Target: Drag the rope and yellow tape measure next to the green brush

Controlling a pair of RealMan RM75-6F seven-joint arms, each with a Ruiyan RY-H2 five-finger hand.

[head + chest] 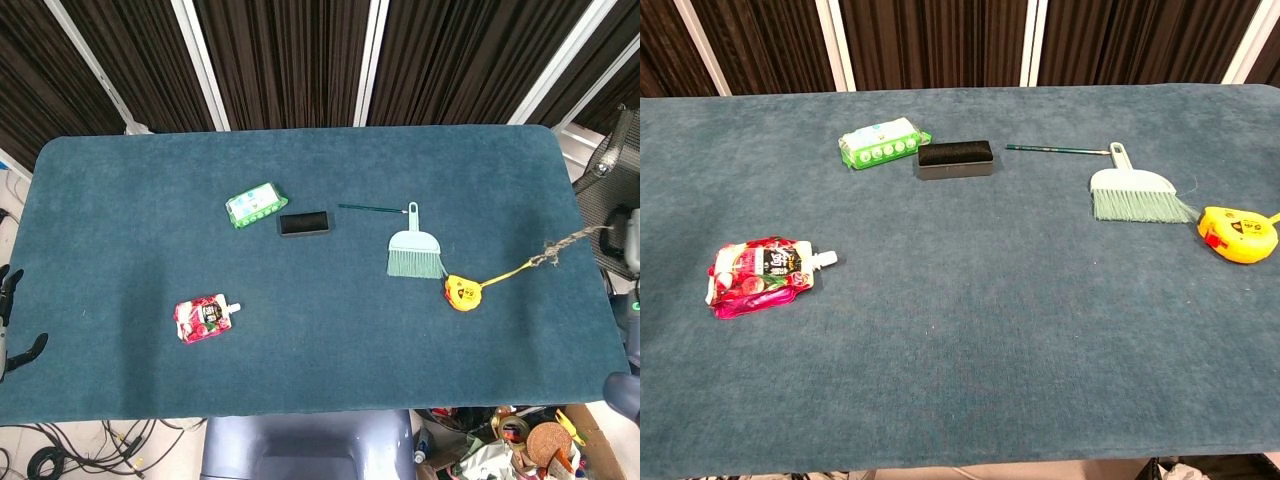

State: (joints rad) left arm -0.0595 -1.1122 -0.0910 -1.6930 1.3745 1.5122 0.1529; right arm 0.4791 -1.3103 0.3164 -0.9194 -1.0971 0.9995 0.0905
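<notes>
The green brush lies right of the table's middle, bristles toward me and handle pointing away. Just to its right sits the yellow tape measure, a small gap between them. Its yellow tape runs right to the frayed rope, which stretches taut past the table's right edge. There my right hand holds the rope's end, though the frame edge cuts off most of the hand. My left hand hangs open off the table's left edge. Neither hand shows in the chest view.
A pencil lies just left of the brush handle. A black block and a green wipes pack sit at centre, and a red pouch is front left. A chair stands beyond the right edge.
</notes>
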